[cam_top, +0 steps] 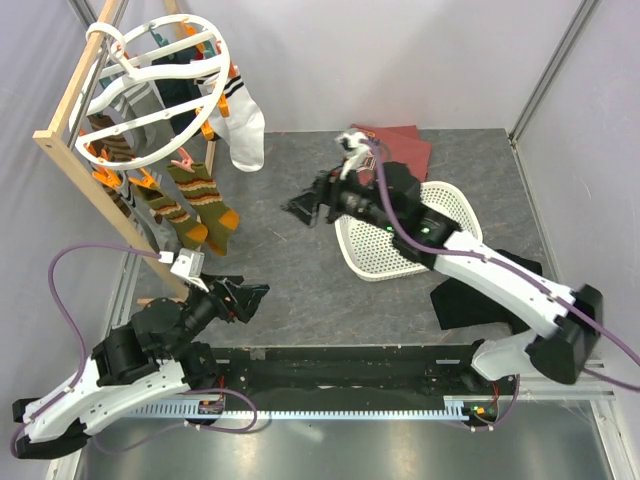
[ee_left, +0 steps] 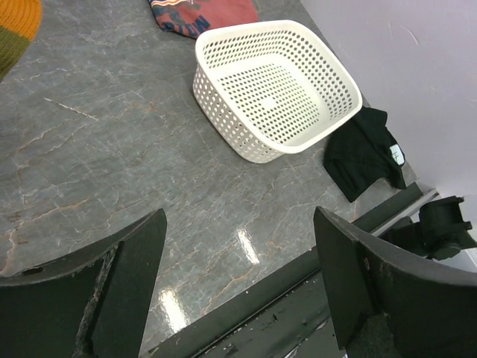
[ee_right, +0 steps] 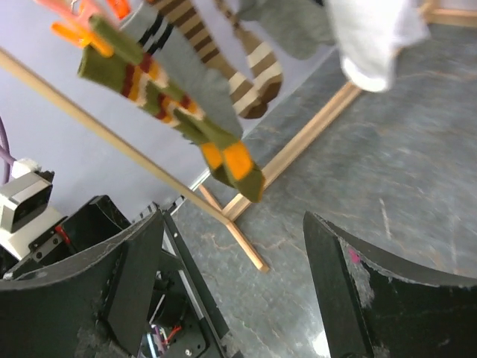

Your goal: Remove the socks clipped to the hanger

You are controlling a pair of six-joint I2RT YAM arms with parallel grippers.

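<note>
Left gripper (cam_top: 243, 298) points to 2 o'clock, right gripper (cam_top: 300, 208) to 9 o'clock, both wide open, empty; left wrist shows basket (ee_left: 223, 119), right wrist socks (ee_right: 168, 101).

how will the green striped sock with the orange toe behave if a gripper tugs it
Probably floppy: the green striped sock hangs limp and bent from its orange clip. Likely light, since one clip seems to hold it. A tug may swing the hanger hung on the wooden rack.

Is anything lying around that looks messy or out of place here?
Only mildly: a black cloth lies crumpled on the table beside the white basket, not in it; the basket itself is empty. Nothing looks spilled or broken.
</note>
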